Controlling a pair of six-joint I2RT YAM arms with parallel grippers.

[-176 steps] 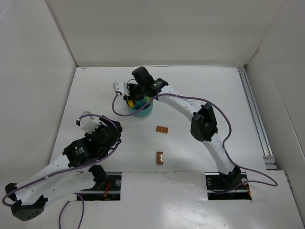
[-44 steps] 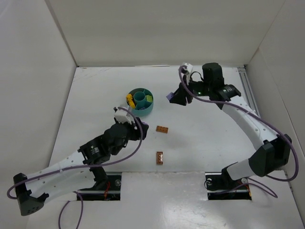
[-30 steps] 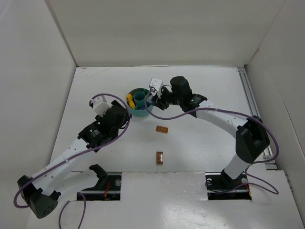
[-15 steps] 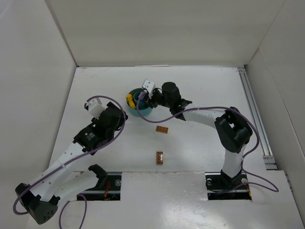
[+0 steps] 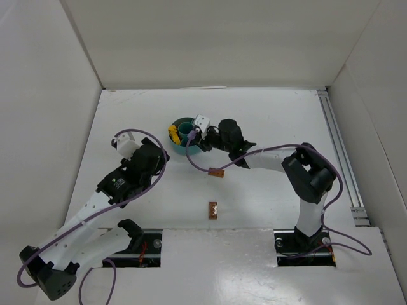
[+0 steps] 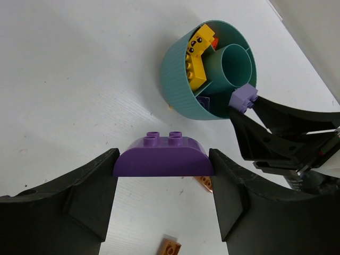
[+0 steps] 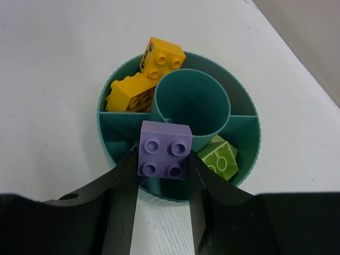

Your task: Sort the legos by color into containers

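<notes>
The teal dish (image 5: 179, 123) stands left of centre on the table. My right gripper (image 7: 163, 159) is shut on a lilac four-stud lego (image 7: 164, 149), hanging over the dish's near compartment beside the centre well (image 7: 192, 101). Two yellow legos (image 7: 154, 61) lie in a far section, and a lime green one (image 7: 220, 159) in the right section. My left gripper (image 6: 163, 166) is shut on a dark purple curved lego (image 6: 163, 158), held above the table a short way from the dish wall (image 6: 175, 79). Inside I also see a red lego (image 6: 213, 41) and a purple one (image 6: 203, 102).
Two brown legos lie loose on the table: one (image 5: 217, 172) just below the right arm, one (image 5: 213, 210) nearer the front edge. White walls close off the left, back and right. The right arm's purple cable loops beside the dish.
The right arm has swung in from the right to the dish, carrying the lilac lego. The left gripper has pulled back left with its purple lego.
</notes>
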